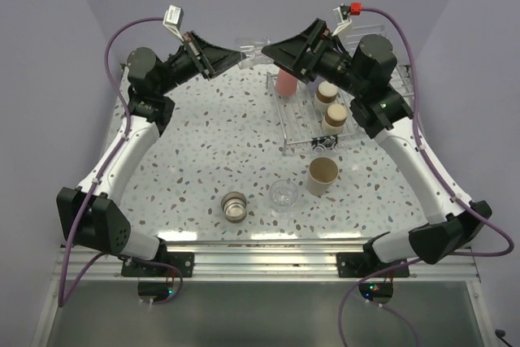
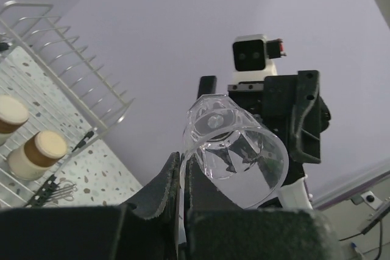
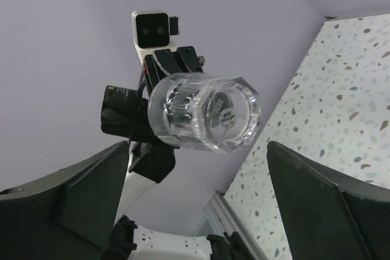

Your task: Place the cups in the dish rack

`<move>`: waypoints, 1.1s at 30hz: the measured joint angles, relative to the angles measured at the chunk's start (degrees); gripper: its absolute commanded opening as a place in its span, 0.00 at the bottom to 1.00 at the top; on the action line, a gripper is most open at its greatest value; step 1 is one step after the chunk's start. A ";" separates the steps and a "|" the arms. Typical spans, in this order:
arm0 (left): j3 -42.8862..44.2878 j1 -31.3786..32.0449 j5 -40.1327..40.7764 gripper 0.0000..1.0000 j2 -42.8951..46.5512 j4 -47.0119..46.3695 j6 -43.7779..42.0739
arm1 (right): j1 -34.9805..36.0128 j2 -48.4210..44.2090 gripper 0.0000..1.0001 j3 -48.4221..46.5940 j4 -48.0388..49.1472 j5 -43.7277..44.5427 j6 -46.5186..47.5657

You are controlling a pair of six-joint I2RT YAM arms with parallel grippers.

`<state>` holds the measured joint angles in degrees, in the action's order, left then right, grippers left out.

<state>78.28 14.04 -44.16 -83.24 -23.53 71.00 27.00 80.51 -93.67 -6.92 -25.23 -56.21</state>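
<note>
My left gripper (image 1: 237,56) is shut on the rim of a clear cup (image 1: 253,44) and holds it in the air at the back of the table. In the left wrist view the cup (image 2: 234,150) lies sideways, its rim pinched between the fingers (image 2: 159,190). My right gripper (image 1: 270,51) is open and faces the cup's base, which shows between the spread fingers (image 3: 91,187) in the right wrist view (image 3: 204,112). The wire dish rack (image 1: 297,129) at the right holds a coral-red cup (image 1: 286,81) and two brownish cups (image 1: 327,91), (image 1: 335,114).
On the table in front of the rack stand a taller beige cup (image 1: 322,176), a clear cup (image 1: 283,194) and a brownish metallic cup (image 1: 235,206). The lavender walls close in at the back and both sides.
</note>
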 measured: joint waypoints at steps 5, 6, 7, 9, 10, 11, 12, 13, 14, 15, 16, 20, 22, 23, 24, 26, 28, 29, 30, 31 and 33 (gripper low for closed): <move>-2.84 0.00 -0.61 0.00 1.55 -7.34 6.08 | 0.00 0.96 0.98 2.12 6.67 -0.28 -6.47; -3.43 0.00 -0.61 0.00 1.84 -8.57 6.88 | 0.00 1.20 0.98 2.14 7.58 -0.28 -7.43; -4.00 0.00 -0.61 0.00 2.12 -9.57 7.63 | 0.00 1.40 0.98 2.14 8.61 -0.31 -8.31; -4.81 0.00 -0.59 0.00 2.43 -11.23 8.74 | 0.00 1.64 0.97 2.14 10.03 -0.31 -9.51; -4.98 0.00 -0.59 0.00 2.47 -11.65 9.03 | 0.00 1.75 0.96 2.14 10.75 -0.31 -10.21; -5.11 0.00 -0.59 0.00 2.47 -12.04 9.31 | 0.00 1.86 0.96 2.14 11.26 -0.33 -10.67; -5.14 0.00 -0.57 0.00 2.47 -12.24 9.53 | 0.00 1.97 0.95 2.14 11.93 -0.33 -11.19; -5.14 0.00 -0.57 0.00 2.47 -12.44 9.66 | 0.00 2.05 0.94 2.14 12.50 -0.37 -11.72; -5.14 0.00 -0.57 0.00 2.47 -12.68 9.88 | 0.00 2.16 0.93 2.14 13.00 -0.42 -12.17; -5.14 0.00 -0.55 0.00 2.47 -12.90 10.01 | 0.00 2.29 0.93 2.14 13.40 -0.48 -12.46; -5.14 0.00 -0.55 0.00 2.47 -13.05 10.08 | 0.00 2.43 0.93 2.14 13.90 -0.48 -12.83; -5.14 0.00 -0.33 0.00 2.45 -13.25 10.47 | 0.11 3.06 0.88 2.14 14.56 -1.16 -13.44; -5.14 0.04 -0.15 0.00 2.45 -13.27 10.47 | 0.13 3.37 0.84 2.14 14.71 -1.38 -13.64; -5.14 0.11 0.00 0.00 2.43 -13.27 10.47 | 0.24 3.50 0.80 2.14 14.71 -1.40 -13.68; -5.14 0.20 0.20 0.00 2.38 -13.29 10.45 | 0.33 3.61 0.78 2.14 14.71 -1.44 -13.73; -5.14 0.50 0.90 0.00 2.34 -13.22 10.43 | 0.46 3.87 0.76 2.05 14.69 -1.60 -13.86; -5.14 0.98 1.49 0.00 2.32 -13.22 10.38 | 0.63 4.20 0.67 1.77 14.64 -1.97 -13.73; -5.14 1.27 1.86 0.00 2.29 -13.20 10.32 | 0.70 4.39 0.61 1.53 14.69 -2.25 -13.79; -5.14 1.51 2.23 0.00 2.23 -13.03 10.23 | 0.74 4.52 0.46 1.25 14.67 -2.45 -13.79; -5.16 1.68 2.64 0.00 2.14 -12.83 10.14 | 0.74 4.61 0.39 0.87 14.73 -2.67 -13.51; -5.29 2.08 3.54 0.00 2.03 -12.74 10.47 | 0.68 4.61 0.27 0.63 14.67 -2.93 -13.16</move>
<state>72.99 16.12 -40.62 -81.21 -36.27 81.47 27.68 85.12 -93.03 7.75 -28.16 -69.36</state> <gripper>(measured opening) 0.030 0.463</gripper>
